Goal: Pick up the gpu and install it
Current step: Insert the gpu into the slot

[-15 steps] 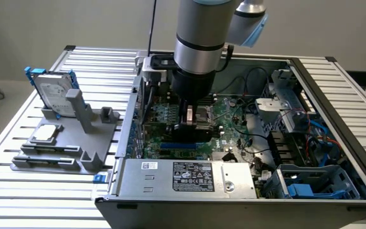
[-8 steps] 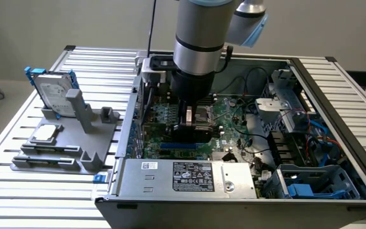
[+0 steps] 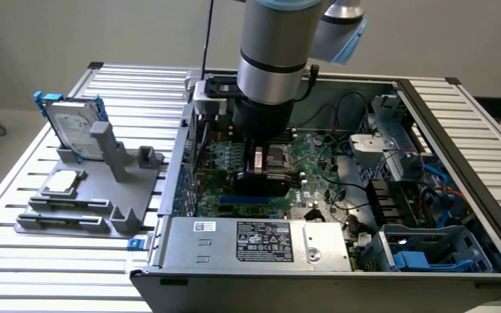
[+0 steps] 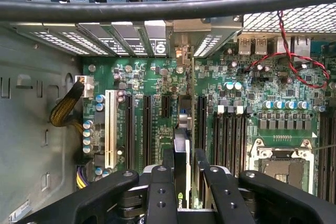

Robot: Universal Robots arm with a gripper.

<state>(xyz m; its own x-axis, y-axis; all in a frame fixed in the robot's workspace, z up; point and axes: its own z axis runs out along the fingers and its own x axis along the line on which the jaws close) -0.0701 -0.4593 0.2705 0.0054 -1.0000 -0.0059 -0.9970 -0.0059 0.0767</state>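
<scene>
The gripper (image 4: 184,160) is grasping the gpu (image 4: 181,141) on edge over the motherboard (image 4: 236,82) inside the case (image 3: 233,287), the hard drive (image 3: 75,124) standing at its nine o'clock in the exterior view.

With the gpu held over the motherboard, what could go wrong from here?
The gpu hangs edge-on in the gripper above closely spaced black slots; it might meet the wrong one or land between them. Its far end could snag the rear slot covers.
</scene>
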